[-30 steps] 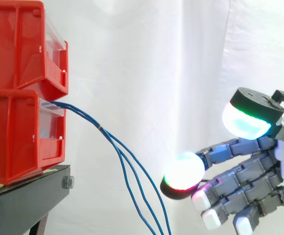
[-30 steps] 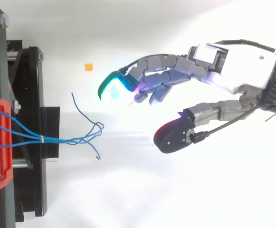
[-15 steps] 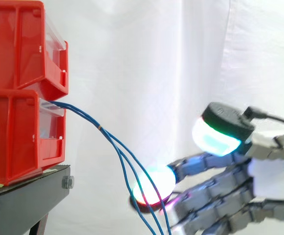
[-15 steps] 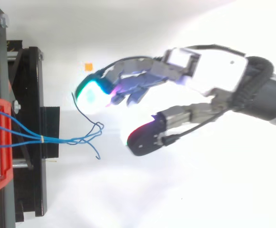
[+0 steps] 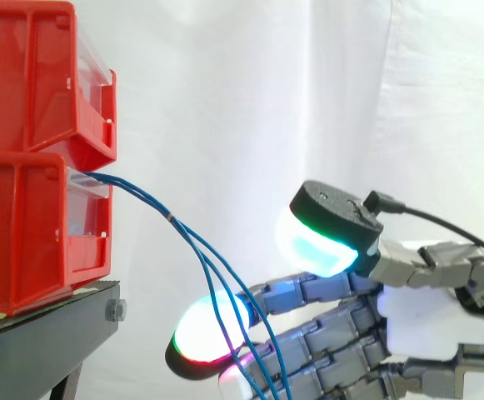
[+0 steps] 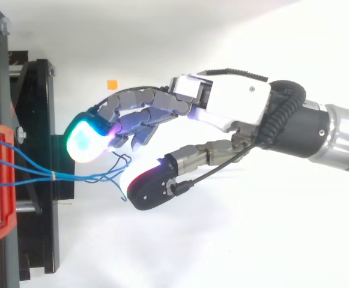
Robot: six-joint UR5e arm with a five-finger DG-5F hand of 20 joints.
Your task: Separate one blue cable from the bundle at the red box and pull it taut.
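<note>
Before the white cloth curtain [image 5: 225, 92], two red plastic bins [image 5: 33, 225] are being carried, stacked, on a black metal stand [image 5: 42, 342] at nine o'clock in the side view. From three o'clock the grey-and-white robot hand [image 6: 222, 108] is being held out towards them, its fingers [image 6: 85, 141] nearly straight and its thumb [image 6: 153, 183] set well apart, so that nothing is being clamped. A bundle of thin blue cables [image 5: 187, 242] is being fed out of the lower bin and let hang slack. Its long axis is running from ten o'clock down to five o'clock in the side view, and from nine to three o'clock in the top view. Near the bin the bundle is being bound by a small pale tie [image 6: 53, 176]; past it the strands are being fanned apart. Seen from above, their loose ends are being straddled, with fingers at twelve o'clock of them, thumb at five and palm at three. Whether any strand is being touched cannot be told. A pinch across that axis is judged to be called for, then a draw towards three o'clock.
</note>
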